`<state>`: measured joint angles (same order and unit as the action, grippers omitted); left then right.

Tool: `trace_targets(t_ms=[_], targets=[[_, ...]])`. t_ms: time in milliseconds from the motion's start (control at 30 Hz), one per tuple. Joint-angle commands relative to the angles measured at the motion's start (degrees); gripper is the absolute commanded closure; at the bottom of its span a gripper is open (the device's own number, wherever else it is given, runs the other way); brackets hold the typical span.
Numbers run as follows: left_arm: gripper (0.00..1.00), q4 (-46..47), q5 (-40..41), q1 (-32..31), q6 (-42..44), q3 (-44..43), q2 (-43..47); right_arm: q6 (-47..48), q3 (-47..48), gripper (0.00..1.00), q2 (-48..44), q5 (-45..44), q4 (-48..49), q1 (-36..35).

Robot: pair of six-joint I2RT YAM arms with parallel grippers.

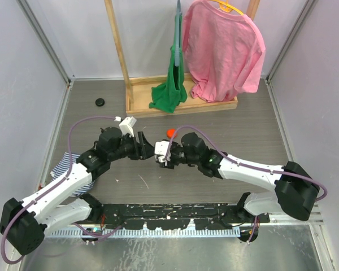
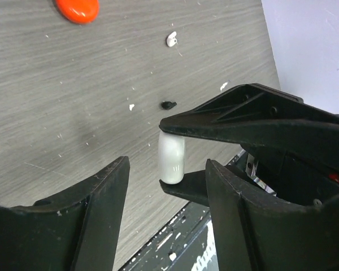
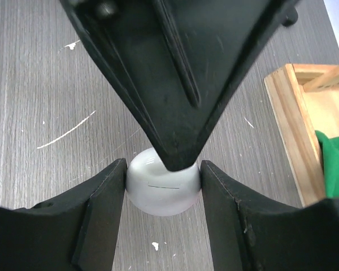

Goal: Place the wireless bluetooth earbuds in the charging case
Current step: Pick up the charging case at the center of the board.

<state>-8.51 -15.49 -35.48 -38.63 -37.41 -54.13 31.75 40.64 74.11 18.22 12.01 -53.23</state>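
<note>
Barely started imo: right gripper (image 3: 164,187) jaws clamped on the shut-looking charging case (image 3: 158,200), left gripper (image 2: 167,169) jaws apart and empty, probable earbud (image 2: 171,39) loose on the surface (image 2: 73,113).

My left arm (image 1: 56,192) and right arm (image 1: 254,169) both bend inward, elbows out, so the wrists meet head-on at the middle. My right fingers (image 3: 99,214) pinch the charging case (image 3: 164,192) from both sides; my left fingers (image 2: 96,214) stand spread apart, facing them

A lab test cell: white panel walls (image 1: 17,84) enclose a scuffed grey table (image 1: 243,130).
</note>
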Motion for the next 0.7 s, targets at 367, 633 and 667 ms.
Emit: trace_targets(t_ms=[367,633,667], targets=[[0.49,5.2,-7.8,0.4,-5.8,-0.2,-3.2,5.8,-0.6,0.58,-2.4,1.2,8.5,-1.2],[0.58,7.1,-8.0,0.4,-6.2,0.5,-3.4,6.0,-1.6,0.57,-2.6,2.5,10.7,-1.2],[0.6,7.3,-7.8,0.3,-6.2,0.6,-3.2,5.9,-1.9,0.57,-2.6,2.7,11.1,-1.2]])
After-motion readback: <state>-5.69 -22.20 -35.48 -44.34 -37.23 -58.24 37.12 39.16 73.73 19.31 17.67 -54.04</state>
